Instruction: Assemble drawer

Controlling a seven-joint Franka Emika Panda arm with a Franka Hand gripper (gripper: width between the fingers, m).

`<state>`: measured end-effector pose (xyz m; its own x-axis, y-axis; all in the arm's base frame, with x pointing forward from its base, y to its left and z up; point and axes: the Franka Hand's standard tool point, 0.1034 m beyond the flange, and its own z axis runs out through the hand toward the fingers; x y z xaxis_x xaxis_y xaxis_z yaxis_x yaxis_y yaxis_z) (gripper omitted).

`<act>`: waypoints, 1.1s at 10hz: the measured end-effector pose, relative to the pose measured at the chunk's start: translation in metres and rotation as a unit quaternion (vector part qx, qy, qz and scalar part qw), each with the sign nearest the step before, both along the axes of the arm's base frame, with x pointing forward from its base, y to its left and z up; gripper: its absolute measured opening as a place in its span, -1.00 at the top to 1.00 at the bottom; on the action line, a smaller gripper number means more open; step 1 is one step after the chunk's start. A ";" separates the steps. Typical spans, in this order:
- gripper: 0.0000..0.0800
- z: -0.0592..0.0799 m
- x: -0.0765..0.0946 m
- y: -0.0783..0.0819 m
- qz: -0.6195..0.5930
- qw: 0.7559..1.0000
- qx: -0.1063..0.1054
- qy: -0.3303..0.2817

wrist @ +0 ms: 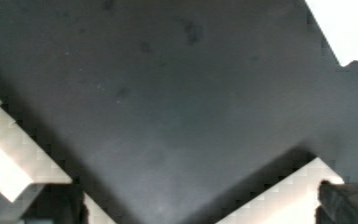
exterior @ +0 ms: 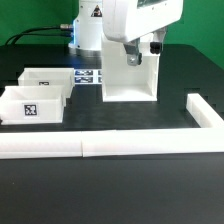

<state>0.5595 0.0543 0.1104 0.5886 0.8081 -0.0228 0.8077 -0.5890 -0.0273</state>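
Presently on the black table point(exterior: 120, 190), at the exterior view's left: front tray point(exterior: 30, 108), open-topped, square tag on its near wall; rear tray point(exterior: 48, 80), open-topped, close behind it, contact not clear. The insides of both show only white walls. Toward the exterior view's right, apart from both, stands the housing point(exterior: 130, 72), tall and upright, open front to the camera; its top is hidden by the arm point(exterior: 130, 20). The marker board point(exterior: 88, 76) lies between rear tray and housing, only a strip showing. A low wall point(exterior: 110, 146) runs along the front and turns back at the right. The gripper point(wrist: 194, 205) is wide, fingertips point(wrist: 43, 207) far apart, only dark table and parts of white slabs between them, holding nothing. White slabs point(wrist: 16, 150) at the wrist view's edges are cut off and cannot be identified
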 end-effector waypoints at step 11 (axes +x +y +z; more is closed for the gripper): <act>-0.62 0.034 -0.038 0.017 -0.143 0.990 -0.010 -0.011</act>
<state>0.5215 0.0714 0.1449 0.7942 0.6073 -0.0216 0.6074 -0.7944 0.0016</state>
